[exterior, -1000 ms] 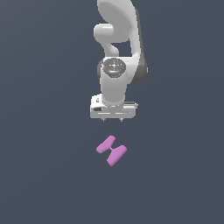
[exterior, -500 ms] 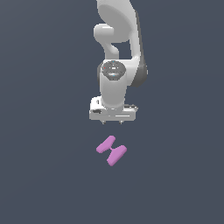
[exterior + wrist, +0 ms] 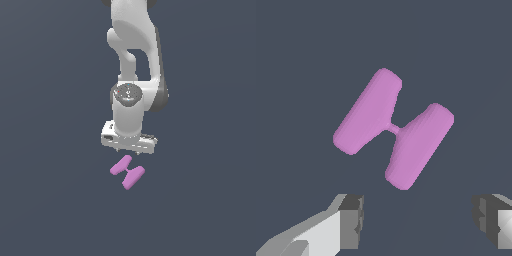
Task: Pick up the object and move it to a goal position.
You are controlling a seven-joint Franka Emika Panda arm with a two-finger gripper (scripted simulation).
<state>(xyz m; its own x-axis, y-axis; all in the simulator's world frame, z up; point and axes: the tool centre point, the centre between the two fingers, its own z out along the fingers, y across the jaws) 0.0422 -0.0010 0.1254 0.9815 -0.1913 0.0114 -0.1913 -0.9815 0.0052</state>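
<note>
Spread, empty fingers (image 3: 351, 220) of the gripper (image 3: 128, 148) hover just above the pink block (image 3: 127, 171) on the dark tabletop (image 3: 50, 200); it looks rigid, light, best pinched across its narrow waist.

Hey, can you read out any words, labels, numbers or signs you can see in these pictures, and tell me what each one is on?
There is no readable text in either view.
The pink-purple block is plain, with no markings.
The white arm has a round grey disc with small red and dark specks; they are too small and blurred to read as letters or numbers.
The gripper and its fingers carry no labels.
</note>
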